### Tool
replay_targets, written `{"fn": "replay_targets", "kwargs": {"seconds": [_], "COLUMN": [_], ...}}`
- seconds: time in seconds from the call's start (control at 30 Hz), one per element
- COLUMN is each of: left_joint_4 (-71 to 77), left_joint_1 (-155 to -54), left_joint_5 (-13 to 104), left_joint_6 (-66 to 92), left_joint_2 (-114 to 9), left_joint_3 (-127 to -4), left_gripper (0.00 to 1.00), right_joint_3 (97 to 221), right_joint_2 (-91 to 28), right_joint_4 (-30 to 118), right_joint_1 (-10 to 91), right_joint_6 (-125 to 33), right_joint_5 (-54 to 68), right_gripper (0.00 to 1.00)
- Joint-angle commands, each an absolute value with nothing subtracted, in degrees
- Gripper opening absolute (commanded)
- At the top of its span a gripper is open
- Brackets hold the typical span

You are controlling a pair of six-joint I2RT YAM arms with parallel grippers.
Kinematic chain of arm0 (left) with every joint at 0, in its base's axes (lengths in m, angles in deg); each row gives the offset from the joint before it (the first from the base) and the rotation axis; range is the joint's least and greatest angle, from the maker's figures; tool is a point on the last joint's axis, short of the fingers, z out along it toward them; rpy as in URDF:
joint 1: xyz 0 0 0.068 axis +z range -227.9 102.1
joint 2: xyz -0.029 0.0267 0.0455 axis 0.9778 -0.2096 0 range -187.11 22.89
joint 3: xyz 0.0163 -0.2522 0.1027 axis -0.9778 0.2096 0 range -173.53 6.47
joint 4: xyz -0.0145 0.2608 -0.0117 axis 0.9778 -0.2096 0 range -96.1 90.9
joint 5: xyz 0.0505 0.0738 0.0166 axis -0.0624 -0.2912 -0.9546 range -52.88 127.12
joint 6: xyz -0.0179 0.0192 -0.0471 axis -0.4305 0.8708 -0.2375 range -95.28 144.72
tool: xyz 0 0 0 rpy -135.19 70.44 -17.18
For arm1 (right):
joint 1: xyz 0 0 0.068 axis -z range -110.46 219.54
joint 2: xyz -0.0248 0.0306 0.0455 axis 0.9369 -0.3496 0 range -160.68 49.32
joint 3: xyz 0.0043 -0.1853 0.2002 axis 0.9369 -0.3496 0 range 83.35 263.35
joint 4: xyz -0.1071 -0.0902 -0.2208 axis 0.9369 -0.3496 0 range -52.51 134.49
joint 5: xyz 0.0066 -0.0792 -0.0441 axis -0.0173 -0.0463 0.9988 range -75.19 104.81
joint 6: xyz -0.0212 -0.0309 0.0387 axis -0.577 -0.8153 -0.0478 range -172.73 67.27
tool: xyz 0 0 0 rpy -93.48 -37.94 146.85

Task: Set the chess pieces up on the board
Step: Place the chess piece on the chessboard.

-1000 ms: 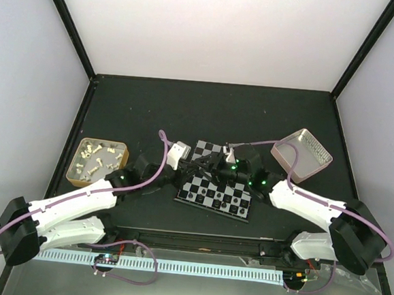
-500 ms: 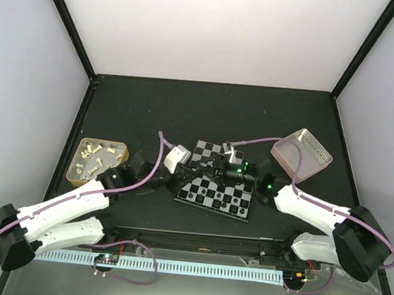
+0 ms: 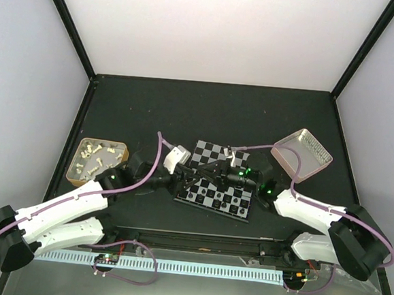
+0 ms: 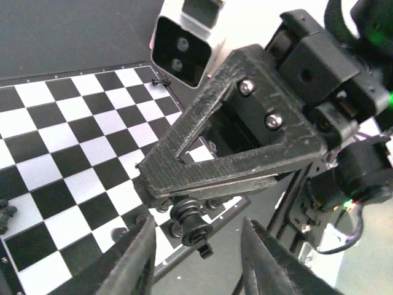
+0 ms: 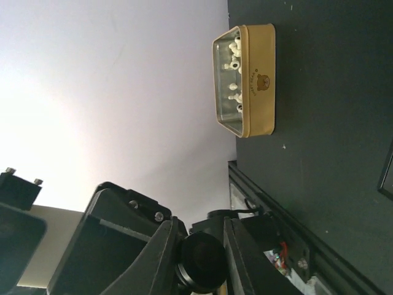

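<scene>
The board (image 4: 67, 141) has a smooth, glossy face, and its pale checks shine like silver. The table (image 3: 186, 109) under it is matt black. The right end effector (image 4: 175, 200) has fingers (image 4: 245, 153) of rough, grainy, matt black plastic with bare metal screws. The chess piece (image 4: 189, 222) looks like smooth, slightly shiny black plastic. The tin (image 5: 258, 80) is smooth tan-painted metal, bright inside.

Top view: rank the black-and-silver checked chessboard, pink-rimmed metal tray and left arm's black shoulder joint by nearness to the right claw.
1. Black-and-silver checked chessboard: under the right claw.
2. Pink-rimmed metal tray: far right.
3. Left arm's black shoulder joint: near-left corner.
</scene>
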State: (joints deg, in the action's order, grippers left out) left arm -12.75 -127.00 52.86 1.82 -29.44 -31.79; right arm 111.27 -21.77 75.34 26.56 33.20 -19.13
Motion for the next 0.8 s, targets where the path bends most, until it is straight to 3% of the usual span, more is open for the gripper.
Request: {"fn": "replay_targets", "kwargs": {"seconds": [0.0,0.1,0.37,0.47,0.77], "left_joint_4": [-8.41,-5.01,-0.57,-0.6,-0.47], "left_joint_1": [-126.71,-126.74,-126.68,-126.72,-126.69], "left_joint_5": [52.14,49.12,48.04,48.95,48.47], "left_joint_6": [-0.62,-3.22,-7.3,-7.12,-4.82], "left_joint_2": [-27.7,-27.01,-28.51,-29.99,-32.71], "left_joint_3": [-32.04,-30.39,-29.02,-29.47,-30.98], "left_gripper": [0.51,0.67,0.68,0.62,0.28], "right_joint_3": [109.65,109.46,109.27,109.69,110.29], "right_joint_2": [-21.16,-21.37,-21.72,-21.99,-23.28], "right_joint_4": [80.24,80.3,78.88,77.97,76.77], "right_joint_1": [26.55,26.57,26.51,26.55,26.54], "right_joint_6": [40.23,43.47,50.36,51.32,51.36], "right_joint_5": [-16.92,-16.31,-14.5,-14.85,-15.82], "right_gripper": [0.07,0.06,0.04,0.04,0.04]}}
